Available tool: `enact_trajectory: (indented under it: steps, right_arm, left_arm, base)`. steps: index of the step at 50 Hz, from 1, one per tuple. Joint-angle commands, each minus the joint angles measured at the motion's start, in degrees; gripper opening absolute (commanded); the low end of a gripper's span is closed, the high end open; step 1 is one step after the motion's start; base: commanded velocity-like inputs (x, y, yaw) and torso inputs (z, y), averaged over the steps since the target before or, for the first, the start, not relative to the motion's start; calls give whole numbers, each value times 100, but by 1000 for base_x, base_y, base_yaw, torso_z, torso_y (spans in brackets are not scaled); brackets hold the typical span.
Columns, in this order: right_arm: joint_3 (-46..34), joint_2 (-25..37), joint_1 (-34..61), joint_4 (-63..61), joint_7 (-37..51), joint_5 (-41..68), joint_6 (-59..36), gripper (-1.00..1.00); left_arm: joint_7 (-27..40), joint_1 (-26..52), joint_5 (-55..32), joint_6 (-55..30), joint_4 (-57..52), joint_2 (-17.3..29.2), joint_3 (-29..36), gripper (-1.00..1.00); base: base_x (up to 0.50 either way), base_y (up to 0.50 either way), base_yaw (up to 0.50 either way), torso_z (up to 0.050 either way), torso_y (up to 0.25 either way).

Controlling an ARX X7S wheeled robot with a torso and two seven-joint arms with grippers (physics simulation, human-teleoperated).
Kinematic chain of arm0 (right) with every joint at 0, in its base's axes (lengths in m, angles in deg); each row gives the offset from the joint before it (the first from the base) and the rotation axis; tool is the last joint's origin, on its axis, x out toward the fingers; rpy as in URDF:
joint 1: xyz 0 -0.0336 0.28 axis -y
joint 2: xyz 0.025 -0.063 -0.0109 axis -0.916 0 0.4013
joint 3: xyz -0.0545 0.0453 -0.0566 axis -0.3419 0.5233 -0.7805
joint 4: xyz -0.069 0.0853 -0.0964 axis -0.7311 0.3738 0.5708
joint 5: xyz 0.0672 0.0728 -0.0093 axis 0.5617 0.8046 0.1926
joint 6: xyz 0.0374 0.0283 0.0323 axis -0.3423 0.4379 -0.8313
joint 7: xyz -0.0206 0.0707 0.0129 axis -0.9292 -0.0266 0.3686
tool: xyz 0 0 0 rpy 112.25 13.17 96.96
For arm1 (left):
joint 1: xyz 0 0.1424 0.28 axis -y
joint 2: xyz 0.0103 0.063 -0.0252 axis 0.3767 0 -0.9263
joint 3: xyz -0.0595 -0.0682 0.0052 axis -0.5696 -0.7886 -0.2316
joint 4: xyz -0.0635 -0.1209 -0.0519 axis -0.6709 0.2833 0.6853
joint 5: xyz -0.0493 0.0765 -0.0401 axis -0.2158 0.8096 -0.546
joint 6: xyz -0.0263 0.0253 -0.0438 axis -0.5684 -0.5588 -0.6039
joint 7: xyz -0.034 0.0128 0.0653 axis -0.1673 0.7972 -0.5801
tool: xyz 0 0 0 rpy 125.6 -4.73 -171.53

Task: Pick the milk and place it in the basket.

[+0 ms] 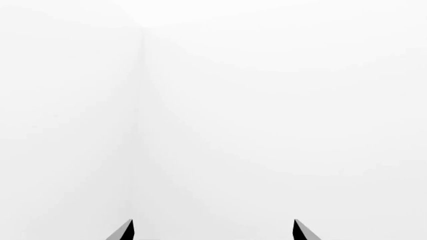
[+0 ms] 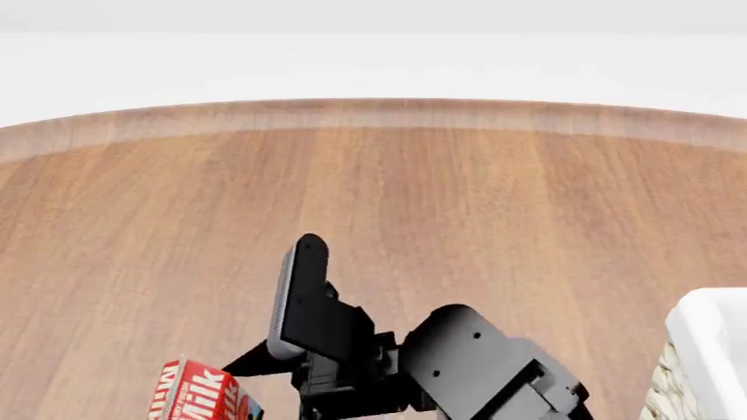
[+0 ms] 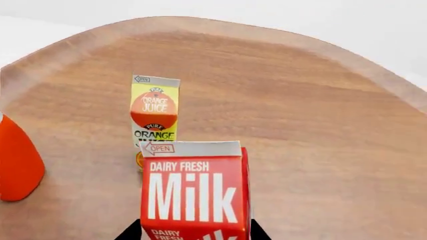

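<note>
Milk: the milk [image 3: 193, 192] fills the lower centre of the right wrist frame; a gable-top carton with a glossy red face, white "DAIRY FRESH Milk" lettering and a pale folded top seam marked "OPEN". In the head frame its red top [image 2: 201, 393] shows at the lower left edge.
Right gripper: the right gripper [image 3: 193, 234] shows as two dark tips, one on each side of the carton at the bottom edge, closed against its sides. In the head frame its black, angular body sits at the lower centre.
Left gripper: the left gripper [image 1: 213, 231] shows two black pointed tips spread wide apart at the bottom edge, against plain white.
Basket: the basket [image 2: 706, 363] sits at the lower right corner of the head frame; white cloth rim over cream woven weave, well apart from the milk.
Table: the table [image 2: 467, 192] is round, smooth wood grain with a paler edge band.
Nearby: an orange juice carton [image 3: 155, 111], yellow and orange, stands upright beyond the milk; a rounded orange object [image 3: 19, 162] is cut off at the left edge.
</note>
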Motion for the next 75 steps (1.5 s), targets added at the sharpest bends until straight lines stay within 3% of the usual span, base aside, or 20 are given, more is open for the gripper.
enact_trajectory:
  steps: [1, 27, 33, 59, 66, 75]
  right_arm:
    - [690, 292, 329, -813, 823, -83, -104, -100]
    - [1360, 313, 622, -418, 2761, -30, -145, -100]
    - [1525, 383, 690, -462, 3621, 92, -527, -100]
    - [2218, 1526, 205, -1929, 6785, 491, -1018, -100]
    - [2198, 1667, 145, -2034, 7248, 403, -1160, -100]
    - [2195, 1663, 19, -1978, 7215, 282, -947, -100]
  left_arm:
    - [-144, -33, -45, 56, -29, -102, -116, 100]
    - [-94, -16, -92, 47, -53, -55, -99, 100]
    - [-77, -4, -100, 38, -61, -38, -95, 100]
    - [-55, -22, -83, 82, -32, -25, -40, 100]
    - [-52, -26, -69, 100, -18, -25, -20, 100]
    - [-48, -51, -66, 127, 1, -29, -20, 100]
  base:
    - [0, 0, 0, 0, 0]
    - [0, 0, 0, 1, 1]
    - [0, 0, 0, 0, 2]
    - [0, 0, 0, 0, 2]
    - [0, 0, 0, 0, 3]
    - [0, 0, 0, 0, 1]
